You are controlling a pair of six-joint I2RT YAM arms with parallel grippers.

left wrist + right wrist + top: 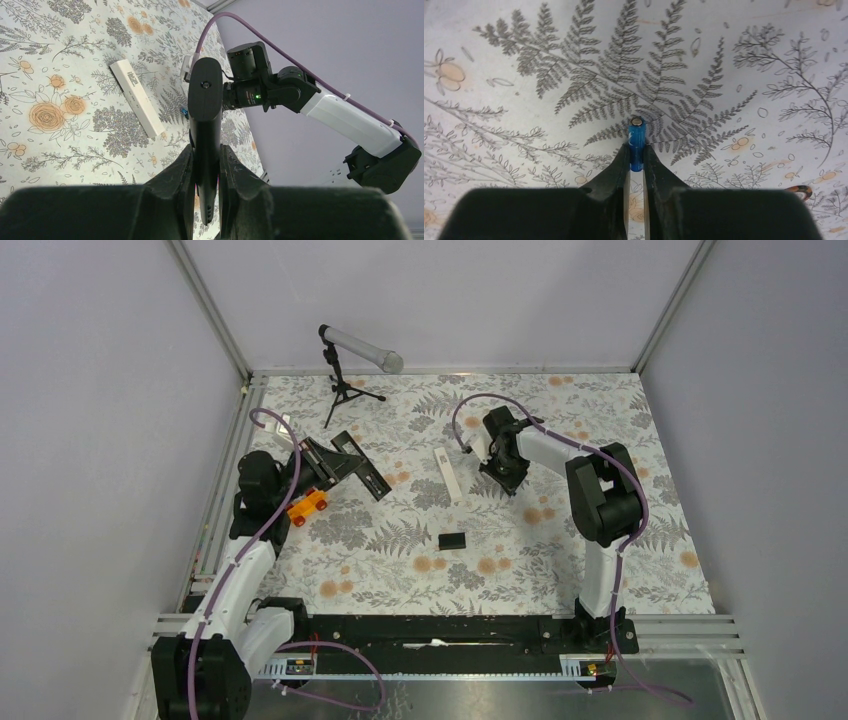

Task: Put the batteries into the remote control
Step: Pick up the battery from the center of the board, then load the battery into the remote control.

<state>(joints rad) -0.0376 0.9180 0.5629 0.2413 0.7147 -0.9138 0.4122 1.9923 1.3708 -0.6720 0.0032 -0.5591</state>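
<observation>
The right tool [636,159] is clamped on a blue battery [637,134], whose metal end juts just past its fingertips. The left tool [206,165] clamps the black remote [205,100], which sticks out on both sides of it.

A single blue battery [637,144] shows: a tiny cylinder with a metal end cap. It is pinched between the fingers of the right gripper [636,152], lying along them with the cap pointing away. The black remote [205,115] is long and slim. It is clamped near its middle in the left gripper [206,152] and lies across the fingertips, over the left side of the table.
</observation>
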